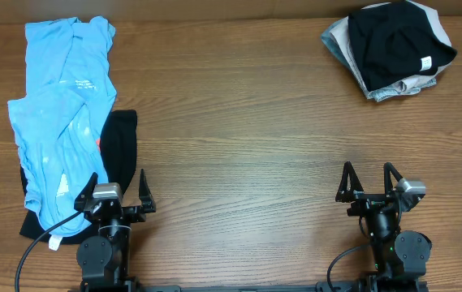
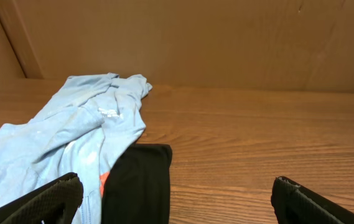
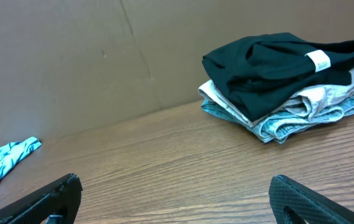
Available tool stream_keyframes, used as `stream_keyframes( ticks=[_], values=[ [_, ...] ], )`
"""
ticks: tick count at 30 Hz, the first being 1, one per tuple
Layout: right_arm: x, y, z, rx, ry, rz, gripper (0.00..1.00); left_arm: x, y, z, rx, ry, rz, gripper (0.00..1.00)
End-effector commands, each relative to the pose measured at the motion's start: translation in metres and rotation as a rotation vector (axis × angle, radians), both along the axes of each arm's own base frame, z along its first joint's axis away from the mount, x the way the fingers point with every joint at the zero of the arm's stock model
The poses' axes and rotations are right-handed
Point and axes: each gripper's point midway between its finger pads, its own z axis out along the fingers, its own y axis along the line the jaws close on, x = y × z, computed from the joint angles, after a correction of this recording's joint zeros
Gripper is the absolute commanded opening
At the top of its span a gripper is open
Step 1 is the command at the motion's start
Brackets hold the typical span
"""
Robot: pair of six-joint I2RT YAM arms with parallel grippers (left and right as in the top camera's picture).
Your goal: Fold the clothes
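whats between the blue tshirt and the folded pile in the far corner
Nothing but bare wooden table, seen in the overhead view, from the light blue T-shirt to the folded pile.

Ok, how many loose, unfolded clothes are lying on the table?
2. A light blue T-shirt lies crumpled on the left side of the table. A black garment lies partly under it, near the left arm. More could be hidden beneath the shirt.

left claw [image 1: 118, 188] spread; right claw [image 1: 370, 180] spread
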Motion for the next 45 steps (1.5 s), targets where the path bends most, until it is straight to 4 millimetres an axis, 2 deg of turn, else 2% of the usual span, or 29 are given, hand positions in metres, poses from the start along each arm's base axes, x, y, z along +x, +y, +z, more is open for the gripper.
stream_keyframes(
  ticks=[1, 7, 15, 20, 25, 31, 35, 39, 45],
  values=[
    [0.0, 0.0, -0.002, 0.0, -0.005, -0.002, 1.0, 0.0, 0.002, 0.001, 0.019, -0.006, 0.004, 1.0],
    [0.0, -0.007, -0.001, -0.005, -0.007, -0.044, 1.0, 0.0, 0.002, 0.001, 0.019, -0.006, 0.004, 1.0],
    [0.0, -0.007, -0.002, -0.005, -0.002, -0.043, 1.0, 0.0, 0.002, 0.001, 0.02, -0.007, 0.004, 1.0],
    [0.0, -0.006, 0.004, -0.001, -0.026, -0.04, 1.0, 0.0, 0.002, 0.001, 0.02, -0.007, 0.004, 1.0],
    [-0.001, 0.004, 0.018, -0.002, -0.084, 0.02, 1.0, 0.0, -0.002, 0.008, 0.02, -0.036, -0.02, 1.0],
    [-0.004, 0.016, 0.025, -0.005, -0.099, 0.088, 1.0, 0.001, -0.005, 0.024, 0.025, -0.1, -0.037, 1.0],
    [-0.007, 0.019, 0.043, -0.007, -0.121, 0.109, 1.0, -0.002, -0.005, 0.037, 0.027, -0.118, -0.036, 1.0],
    [-0.009, 0.024, 0.069, -0.011, -0.136, 0.137, 1.0, -0.004, -0.005, 0.053, 0.026, -0.102, -0.033, 1.0],
    [0.003, 0.032, 0.099, -0.006, -0.034, 0.187, 1.0, 0.003, -0.005, 0.089, 0.041, -0.051, -0.035, 1.0]
  ],
)
